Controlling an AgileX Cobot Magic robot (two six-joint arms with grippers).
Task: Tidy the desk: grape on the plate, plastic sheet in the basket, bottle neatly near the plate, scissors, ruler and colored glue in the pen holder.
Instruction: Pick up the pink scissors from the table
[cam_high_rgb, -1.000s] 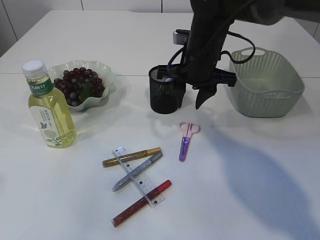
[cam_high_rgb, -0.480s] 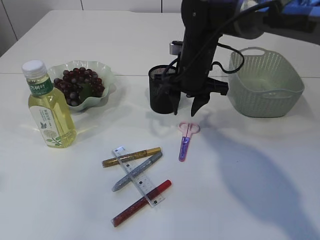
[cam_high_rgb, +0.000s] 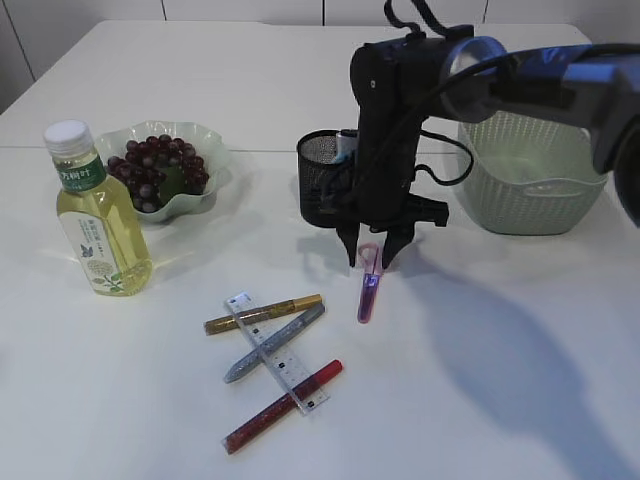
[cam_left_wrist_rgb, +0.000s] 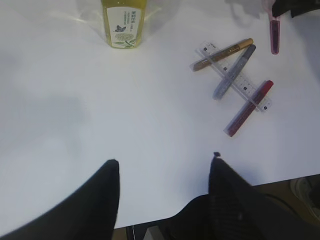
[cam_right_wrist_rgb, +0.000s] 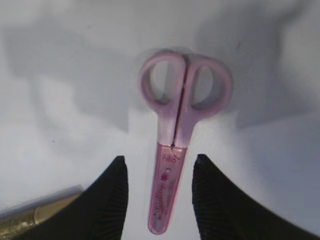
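Observation:
Pink scissors (cam_high_rgb: 369, 283) lie closed on the white table in front of the black mesh pen holder (cam_high_rgb: 325, 180). My right gripper (cam_high_rgb: 369, 262) points down over them, open, its fingers on either side of the blade cover (cam_right_wrist_rgb: 170, 200) without touching it. A clear ruler (cam_high_rgb: 280, 355) lies crossed with gold (cam_high_rgb: 263, 313), silver (cam_high_rgb: 272, 343) and red (cam_high_rgb: 282, 405) glue pens. The bottle (cam_high_rgb: 95, 215) stands upright beside the plate (cam_high_rgb: 215, 150), which holds grapes (cam_high_rgb: 155, 170). My left gripper (cam_left_wrist_rgb: 164, 160) hangs open over bare table near the front edge. I cannot make out the plastic sheet.
A green basket (cam_high_rgb: 530, 170) stands at the right, behind my right arm. The pen holder is close behind the right gripper. The table's front edge (cam_left_wrist_rgb: 150, 215) lies just under my left gripper.
My right arm has come almost straight down over the scissors. Nothing on the table has moved.

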